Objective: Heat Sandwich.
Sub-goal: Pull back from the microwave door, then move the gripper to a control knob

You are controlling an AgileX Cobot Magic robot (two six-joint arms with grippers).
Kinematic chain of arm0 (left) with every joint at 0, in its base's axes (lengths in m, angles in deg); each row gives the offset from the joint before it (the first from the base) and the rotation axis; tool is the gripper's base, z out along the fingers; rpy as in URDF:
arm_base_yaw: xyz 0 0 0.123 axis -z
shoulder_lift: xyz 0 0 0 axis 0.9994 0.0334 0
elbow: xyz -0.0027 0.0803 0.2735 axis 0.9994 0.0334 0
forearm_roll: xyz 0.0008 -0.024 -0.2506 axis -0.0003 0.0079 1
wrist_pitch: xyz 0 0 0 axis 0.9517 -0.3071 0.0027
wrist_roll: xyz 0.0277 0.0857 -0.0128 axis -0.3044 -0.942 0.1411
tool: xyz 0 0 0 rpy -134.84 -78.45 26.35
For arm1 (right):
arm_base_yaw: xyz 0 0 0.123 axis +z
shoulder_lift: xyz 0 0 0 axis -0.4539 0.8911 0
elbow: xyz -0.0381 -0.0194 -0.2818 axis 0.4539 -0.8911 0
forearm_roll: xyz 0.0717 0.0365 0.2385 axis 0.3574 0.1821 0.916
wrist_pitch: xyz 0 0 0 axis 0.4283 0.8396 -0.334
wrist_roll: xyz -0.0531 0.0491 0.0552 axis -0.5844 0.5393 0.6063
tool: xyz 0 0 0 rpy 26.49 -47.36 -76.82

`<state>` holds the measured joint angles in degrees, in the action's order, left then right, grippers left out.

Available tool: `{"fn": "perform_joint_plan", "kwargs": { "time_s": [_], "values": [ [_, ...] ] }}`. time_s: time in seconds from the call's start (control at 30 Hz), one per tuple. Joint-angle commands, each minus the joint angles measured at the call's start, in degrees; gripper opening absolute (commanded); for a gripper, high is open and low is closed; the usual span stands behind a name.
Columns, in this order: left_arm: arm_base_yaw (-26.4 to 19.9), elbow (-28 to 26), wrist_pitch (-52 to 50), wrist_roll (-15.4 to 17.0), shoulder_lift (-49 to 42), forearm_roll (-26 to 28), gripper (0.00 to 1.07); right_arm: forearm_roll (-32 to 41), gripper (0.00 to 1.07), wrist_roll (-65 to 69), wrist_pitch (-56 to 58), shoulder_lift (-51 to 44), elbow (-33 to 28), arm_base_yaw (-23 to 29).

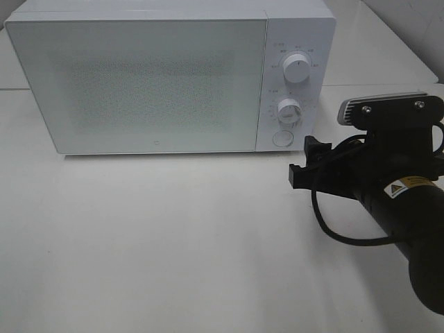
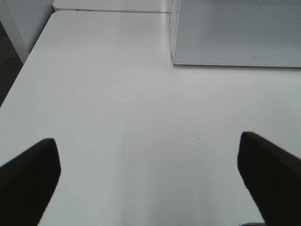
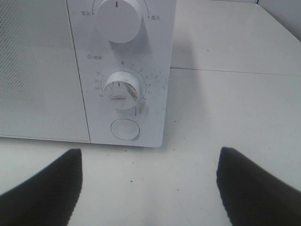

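Microwave [image 1: 159,76], white, on white table [image 1: 173,243]; door [image 1: 139,83] shut, dotted pane hiding the cavity, contents not discernible. Sandwich in no view; whether inside, impossible to tell. Right gripper [image 1: 303,159] low above table, just in front of control panel [image 1: 316,104], facing round button [image 1: 282,138] beneath lower dial [image 1: 289,109]; fingers [image 3: 42,188] spread wide, nothing between. Left gripper [image 2: 148,141] above table near microwave's front corner, seen in left wrist view only; fingers likewise spread wide, nothing held.
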<state>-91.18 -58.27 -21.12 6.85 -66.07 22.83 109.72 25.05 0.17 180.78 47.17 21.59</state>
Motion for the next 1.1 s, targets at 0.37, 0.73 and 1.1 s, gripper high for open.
{"fn": "perform_joint_plan", "kwargs": {
  "time_s": [0.37, 0.73, 1.1],
  "values": [
    [-0.17, 0.06, 0.00, 0.23, -1.49, 0.52, 0.98, 2.75, 0.76, -0.63, -2.01, 0.00, 0.52, 1.55],
    [-0.17, 0.06, 0.00, 0.23, -1.49, 0.52, 0.98, 2.35, 0.76, 2.46, -5.61, 0.00, 0.52, 1.49],
    [-0.17, 0.06, 0.00, 0.23, -1.26, 0.52, 0.98, -2.69, 0.76, 2.86, -4.01, 3.61, 5.21, -3.44]
  ]
}}
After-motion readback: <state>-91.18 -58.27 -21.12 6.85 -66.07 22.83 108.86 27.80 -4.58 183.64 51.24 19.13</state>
